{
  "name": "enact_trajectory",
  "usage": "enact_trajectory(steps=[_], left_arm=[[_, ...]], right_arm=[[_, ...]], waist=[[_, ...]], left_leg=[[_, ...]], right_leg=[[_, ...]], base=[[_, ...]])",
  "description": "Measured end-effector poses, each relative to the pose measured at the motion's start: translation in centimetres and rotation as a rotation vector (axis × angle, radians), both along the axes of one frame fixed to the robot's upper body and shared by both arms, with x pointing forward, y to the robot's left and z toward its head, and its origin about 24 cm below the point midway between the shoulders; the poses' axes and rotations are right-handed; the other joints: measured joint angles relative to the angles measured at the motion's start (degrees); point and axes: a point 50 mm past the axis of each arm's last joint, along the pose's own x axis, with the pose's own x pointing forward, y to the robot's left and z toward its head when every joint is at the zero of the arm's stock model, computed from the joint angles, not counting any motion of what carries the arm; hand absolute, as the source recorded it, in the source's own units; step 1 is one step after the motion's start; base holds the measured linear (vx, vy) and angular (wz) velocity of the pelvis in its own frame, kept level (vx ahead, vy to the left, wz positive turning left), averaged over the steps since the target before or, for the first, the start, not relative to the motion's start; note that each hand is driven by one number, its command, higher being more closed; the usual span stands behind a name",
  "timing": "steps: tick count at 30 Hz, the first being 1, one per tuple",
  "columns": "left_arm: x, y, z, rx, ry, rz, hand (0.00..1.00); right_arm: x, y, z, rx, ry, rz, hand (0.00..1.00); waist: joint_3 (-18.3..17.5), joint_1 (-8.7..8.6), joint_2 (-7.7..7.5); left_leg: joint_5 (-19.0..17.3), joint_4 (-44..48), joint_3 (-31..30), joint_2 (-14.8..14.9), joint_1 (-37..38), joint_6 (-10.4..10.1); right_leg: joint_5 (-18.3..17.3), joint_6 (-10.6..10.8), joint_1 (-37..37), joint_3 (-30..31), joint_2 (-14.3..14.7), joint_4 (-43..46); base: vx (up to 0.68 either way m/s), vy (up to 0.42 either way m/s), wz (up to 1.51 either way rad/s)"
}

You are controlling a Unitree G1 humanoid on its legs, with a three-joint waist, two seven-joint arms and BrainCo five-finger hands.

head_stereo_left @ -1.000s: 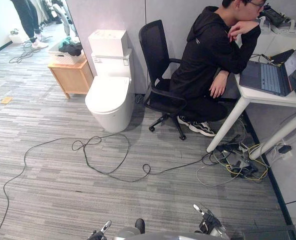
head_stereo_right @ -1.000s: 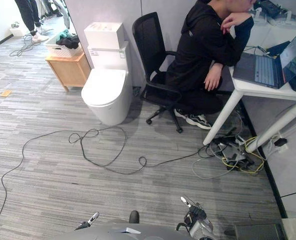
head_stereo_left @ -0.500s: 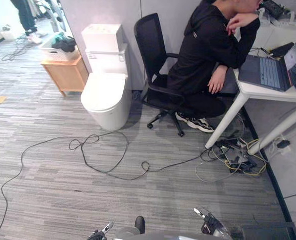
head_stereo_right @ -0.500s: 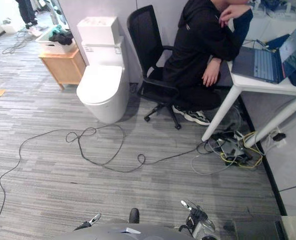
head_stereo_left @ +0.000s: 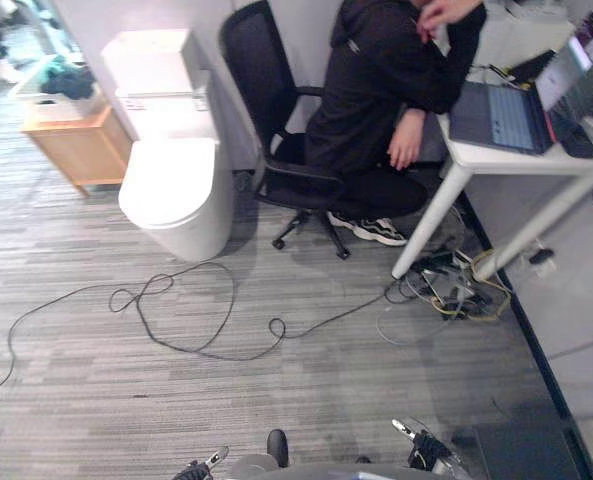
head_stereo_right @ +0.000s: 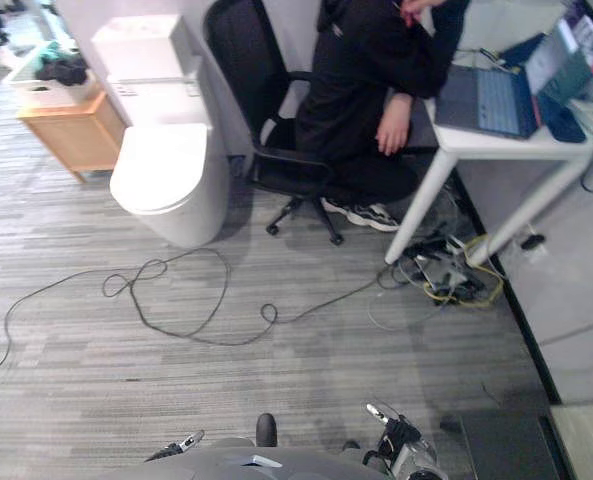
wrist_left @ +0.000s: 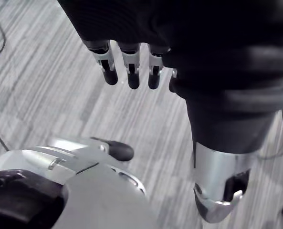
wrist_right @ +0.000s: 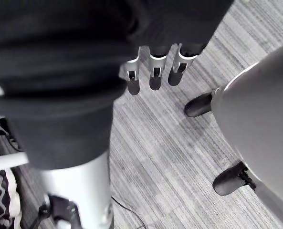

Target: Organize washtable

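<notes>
My left hand hangs over the grey striped floor with its fingers straight and nothing in it; it also shows at the bottom edge of the left eye view. My right hand hangs the same way, fingers straight and empty, low in the left eye view.
A white toilet stands ahead on the left beside a wooden cabinet bearing a basket of clothes. A person in black sits on a black office chair at a white desk with a laptop. Tangled cables lie under the desk.
The whole picture has shifted left, so the camera has turned to the right. Both hands hang as before.
</notes>
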Motion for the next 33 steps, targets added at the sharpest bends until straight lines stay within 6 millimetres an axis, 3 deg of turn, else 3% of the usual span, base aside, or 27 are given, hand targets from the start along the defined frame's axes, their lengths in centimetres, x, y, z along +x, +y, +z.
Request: enact_trajectory(steps=[2,3,4,5,6,8,10,11,13,14,17,20,21,22,23,24,25,26,27,29,30,31,33], left_arm=[[0.9,0.0,0.1,0.002,-0.017,-0.021,0.00],[1.5,-0.1,0.2,0.001,-0.032,-0.025,0.00],[1.7,-0.4,0.2,-0.006,-0.039,-0.024,0.00],[1.9,-0.5,0.3,-0.007,-0.056,-0.017,0.00],[2.2,-0.5,0.3,-0.008,-0.067,-0.021,0.00],[2.0,-0.6,0.3,-0.012,-0.067,-0.018,0.00],[2.3,-0.4,0.4,-0.005,-0.080,-0.020,0.00],[2.3,0.0,0.5,0.004,-0.081,-0.022,0.00],[1.8,-0.6,0.3,-0.011,-0.059,-0.028,0.00],[1.4,-0.8,0.1,-0.018,-0.042,-0.028,0.00],[1.3,-0.4,0.1,-0.013,-0.020,-0.033,0.00],[1.2,0.0,0.2,-0.013,-0.030,0.005,0.00],[1.1,0.3,0.3,-0.005,-0.045,0.030,0.00],[0.8,0.5,0.4,0.001,-0.049,0.041,0.00],[0.4,0.6,0.4,0.007,-0.047,0.047,0.00],[0.3,0.6,0.3,0.006,-0.043,0.047,0.00],[0.0,0.1,0.2,-0.010,-0.028,0.049,0.00],[-0.3,-0.6,0.0,-0.029,-0.020,0.055,0.00],[-0.7,-0.9,-0.1,-0.038,-0.012,0.058,0.00],[-1.7,-1.5,-0.3,-0.056,0.017,0.075,0.00],[-2.6,-1.3,-0.4,-0.054,0.037,0.102,0.00],[-3.3,-0.9,-0.4,-0.043,0.052,0.123,0.00],[-3.2,-0.5,-0.3,-0.036,0.048,0.134,0.00]], right_arm=[[1.2,0.1,0.3,0.007,-0.034,-0.015,0.00],[1.8,0.1,0.5,0.001,-0.058,-0.004,0.00],[2.2,0.1,0.7,-0.003,-0.072,0.003,0.00],[3.0,0.1,1.0,0.000,-0.099,-0.008,0.00],[2.9,-0.1,1.0,-0.003,-0.095,-0.007,0.00],[2.7,0.1,0.9,-0.002,-0.087,0.008,0.00],[3.1,0.6,0.9,0.003,-0.089,0.047,0.00],[3.0,0.6,0.9,0.003,-0.085,0.052,0.00],[2.0,-0.7,0.8,-0.026,-0.056,0.035,0.00],[1.5,-0.8,0.7,-0.027,-0.047,0.022,0.00],[1.0,-0.6,0.4,-0.017,-0.032,0.014,0.00],[1.1,-0.2,0.4,-0.014,-0.028,0.042,0.00],[0.9,0.1,0.3,-0.014,-0.014,0.074,0.00],[1.0,0.3,0.2,-0.016,-0.011,0.104,0.00],[1.3,0.5,0.3,-0.022,-0.021,0.128,0.00],[1.4,0.5,0.3,-0.024,-0.023,0.137,0.00],[1.6,0.5,0.4,-0.027,-0.023,0.138,0.00],[1.7,0.3,0.4,-0.032,-0.026,0.139,0.00],[1.7,0.1,0.5,-0.036,-0.027,0.140,0.00],[1.7,-0.1,0.5,-0.040,-0.030,0.139,0.00],[1.3,-0.2,0.4,-0.040,-0.022,0.138,0.00],[1.3,0.0,0.4,-0.036,-0.020,0.143,0.00],[1.0,-0.1,0.3,-0.037,-0.011,0.148,0.00]], waist=[[2.36,-0.07,0.23],[3.37,0.23,0.67],[3.76,0.52,1.25],[4.58,0.42,1.38],[5.22,0.37,1.56],[5.50,0.81,1.57],[5.32,0.94,0.49],[5.39,0.87,-0.16],[5.10,0.81,1.50],[4.70,0.54,1.97],[3.96,0.49,1.38],[4.21,1.45,1.53],[4.70,2.33,2.29],[4.91,2.86,2.83],[5.01,3.51,3.23],[5.15,3.67,2.80],[5.04,3.64,3.01],[5.20,3.71,3.31],[5.23,3.89,3.46],[5.11,4.25,4.72],[4.66,5.36,5.10],[4.33,5.35,3.74],[4.12,4.97,3.40]], left_leg=[[-0.58,0.80,5.35,1.12,-0.84,0.82],[-2.31,4.75,9.17,3.00,-3.68,1.70],[-3.02,6.20,11.53,4.57,-4.90,2.32],[-3.51,7.10,15.35,5.30,-4.80,2.66],[-3.66,6.98,18.21,5.24,-3.25,2.90],[-3.82,7.04,22.33,5.33,-1.30,2.95],[-4.69,7.89,25.79,4.72,-0.88,1.51],[-5.03,8.36,25.76,4.04,-0.97,0.78],[-3.35,7.35,18.73,3.43,-0.93,0.36],[-2.93,6.58,18.08,3.70,-0.81,0.67],[-3.65,11.09,17.08,6.21,-3.68,0.42],[-11.02,32.59,15.84,15.36,-10.59,0.66],[-11.24,43.41,13.11,19.55,-13.00,1.60],[-10.18,49.66,8.41,21.07,-14.45,3.25],[-8.24,55.87,0.18,20.17,-17.62,3.31],[-8.91,56.62,-4.03,18.20,-18.46,2.23],[-11.95,53.24,-10.57,12.63,-19.39,-1.37],[-12.87,46.14,-15.40,8.13,-19.77,-2.80],[-12.68,41.24,-16.81,6.76,-19.71,-3.09],[-9.64,25.18,-22.26,4.58,-19.36,-5.60],[-4.23,22.65,-23.91,3.74,-17.43,-7.60],[-6.30,23.91,-24.05,1.65,-16.78,-5.35],[-11.23,30.38,-21.17,1.02,-17.99,-3.52]], right_leg=[[4.11,0.02,-3.63,2.43,1.21,0.26],[8.51,-0.38,-6.18,0.49,2.41,-0.82],[10.05,-0.96,-6.26,-1.79,2.54,-1.72],[4.94,-3.80,-8.73,-13.74,0.60,7.83],[-0.29,-4.81,-7.67,-23.13,-2.45,15.91],[-2.66,-4.96,-4.68,-29.23,-4.49,18.18],[-4.08,-2.59,-0.49,-32.59,-5.73,12.13],[-5.11,-1.35,0.30,-32.39,-5.57,9.51],[-4.21,-0.91,1.62,-32.12,-3.12,5.58],[-3.66,-1.03,2.12,-32.30,-2.19,4.30],[-3.07,-1.45,2.09,-33.04,-0.44,3.09],[-4.06,-3.48,3.38,-31.39,3.14,3.32],[-4.87,-4.82,4.91,-29.12,4.66,3.87],[-5.53,-5.81,6.01,-26.69,5.80,4.49],[-5.88,-6.35,7.10,-23.42,6.69,4.45],[-6.14,-6.54,7.23,-22.17,6.74,4.50],[-6.32,-6.83,6.75,-18.79,6.36,4.94],[-6.18,-7.07,5.85,-15.61,6.17,5.05],[-6.10,-7.21,5.43,-14.05,6.15,5.06],[-6.23,-6.95,4.06,-9.46,6.20,5.25],[-6.51,-6.39,3.74,-5.08,5.97,5.20],[-7.09,-5.60,3.24,-1.02,4.94,5.26],[-8.23,-3.61,2.69,2.49,3.91,7.28]], base=[[-0.14,0.162,-1.37],[-0.15,0.158,-1.43],[-0.01,0.021,-1.64],[0.24,-0.203,-1.54],[0.22,-0.205,-1.51],[0.02,-0.090,-1.28],[-0.12,-0.095,-1.07],[-0.18,-0.099,-0.52],[-0.13,-0.091,-0.29],[-0.07,-0.093,-0.04],[-0.06,-0.138,0.14],[-0.01,-0.150,-0.34],[-0.02,-0.171,-0.88],[0.01,-0.144,-1.29],[0.03,-0.076,-1.20],[0.08,0.012,-1.29],[0.15,0.053,-1.26],[0.17,0.086,-1.30],[0.20,0.116,-1.42],[0.26,0.139,-1.45],[0.43,0.178,-1.49],[0.45,0.171,-1.28],[0.44,0.189,-0.92]])
